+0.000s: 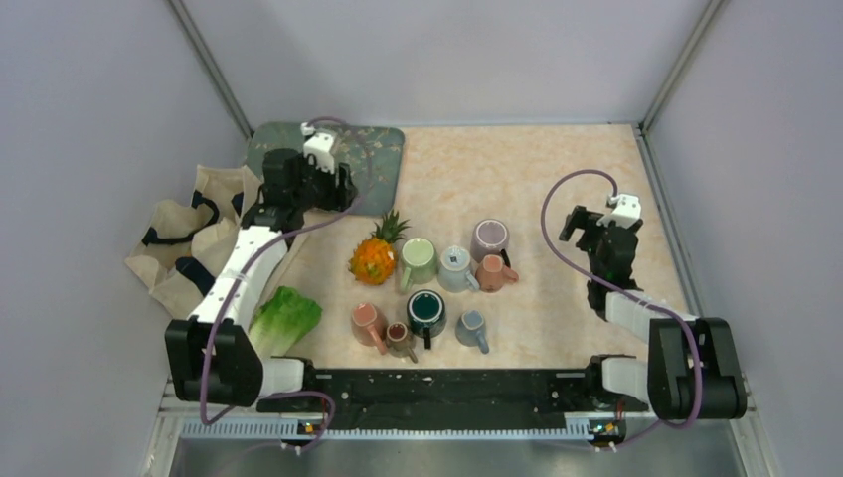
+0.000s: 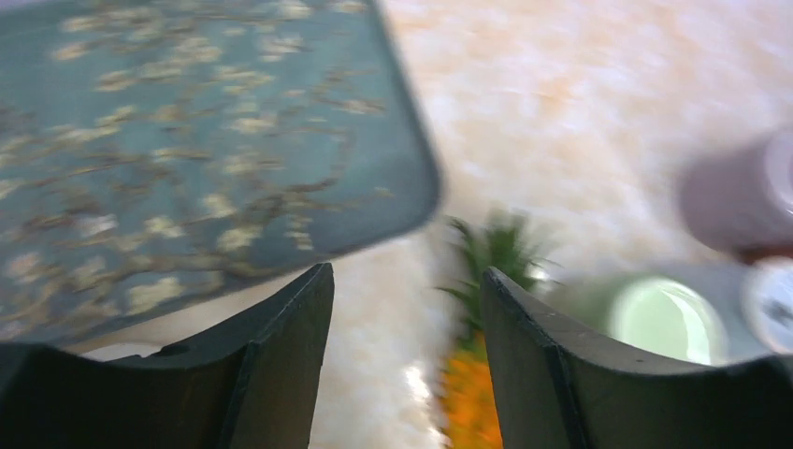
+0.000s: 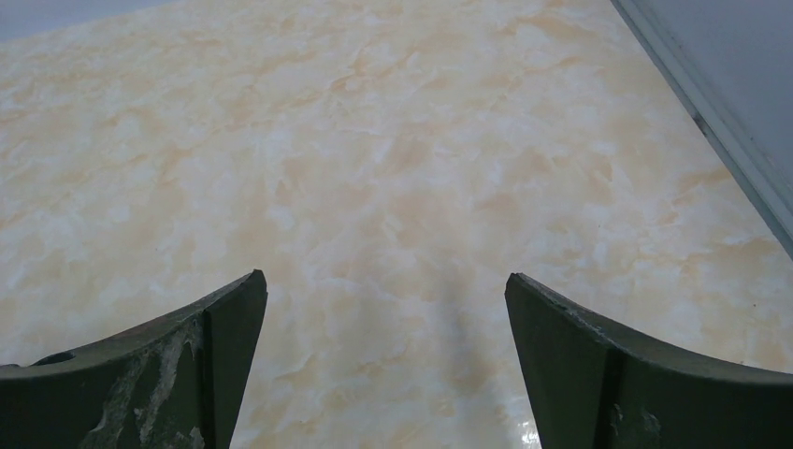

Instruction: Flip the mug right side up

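My left gripper point(image 2: 407, 281) has its jaws apart, with nothing between them. The flowered mat point(image 2: 187, 140) is just at its left, and the pineapple point(image 2: 486, 271) is just ahead. Beyond it, to the right, stands the pale blue mug point(image 1: 456, 266), which seems bottom up, beside the green mug point(image 2: 666, 318). My right gripper point(image 3: 385, 285), also with its jaws apart, hangs over the table point(image 3: 374, 140); the mugs are well apart at its left.

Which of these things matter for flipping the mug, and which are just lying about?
For the job: the mug cluster, especially the pale blue mug that looks bottom-up; left pincer, right pincer, both open.
Lying about: pineapple, lettuce, cloth bag, flowered tray.
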You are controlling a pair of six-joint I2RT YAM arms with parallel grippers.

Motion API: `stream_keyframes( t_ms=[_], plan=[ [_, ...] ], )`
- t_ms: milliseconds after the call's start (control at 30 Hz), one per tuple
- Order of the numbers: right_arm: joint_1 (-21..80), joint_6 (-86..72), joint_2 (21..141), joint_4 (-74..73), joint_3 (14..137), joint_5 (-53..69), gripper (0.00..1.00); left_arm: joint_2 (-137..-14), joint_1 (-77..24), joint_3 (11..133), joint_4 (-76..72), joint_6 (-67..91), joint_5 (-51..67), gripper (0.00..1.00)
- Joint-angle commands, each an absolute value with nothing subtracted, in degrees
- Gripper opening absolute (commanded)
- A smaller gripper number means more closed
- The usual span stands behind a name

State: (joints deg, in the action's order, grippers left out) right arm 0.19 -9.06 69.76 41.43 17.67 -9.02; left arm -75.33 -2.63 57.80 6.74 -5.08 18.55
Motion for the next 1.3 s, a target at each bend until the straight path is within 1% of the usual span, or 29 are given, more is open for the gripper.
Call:
stream_keyframes(
  t_ms=[0,133,267,367,567,700,767,1100,1167,1267],
  plan=[
    [-0.35,-11.60,68.74,41.62,17.57,-9.58,0.98,-72.94,-13.04,65.25,35.66,-5.88,23.14,0.62],
    [-0.31,-12.17,68.24,43.28,16.03,-10.85,0.98,-74.91,-23.64,64.55,40.92,-4.23,21.13,0.58],
    [-0.30,-12.71,67.86,43.95,15.56,-11.06,0.98,-77.23,-29.34,63.38,41.10,-3.04,17.10,0.53],
    [-0.35,-12.97,68.22,44.66,15.32,-10.60,0.98,-78.94,-32.05,61.88,38.58,-2.07,15.07,0.51],
    [-0.35,-13.02,68.97,44.99,15.28,-10.91,0.98,-82.93,-34.99,59.19,33.59,-0.26,13.26,0.50],
    [-0.34,-13.01,69.10,44.74,15.31,-11.70,0.98,-85.58,-35.20,58.61,32.37,2.30,7.02,0.47],
    [-0.35,-13.04,69.21,44.82,15.30,-11.92,0.98,-85.90,-35.23,58.30,31.80,2.77,5.69,0.47],
    [-0.33,-13.06,70.40,44.56,15.94,-11.32,0.98,-90.82,-35.21,56.47,24.68,3.05,6.88,0.47],
    [-0.35,-12.98,70.51,44.56,15.96,-11.18,0.98,-91.37,-35.21,56.27,23.91,2.94,6.16,0.44],
    [-0.35,-13.04,70.71,44.97,15.99,-10.24,0.98,-91.52,-35.16,56.37,22.17,2.79,5.96,0.35]
  ],
)
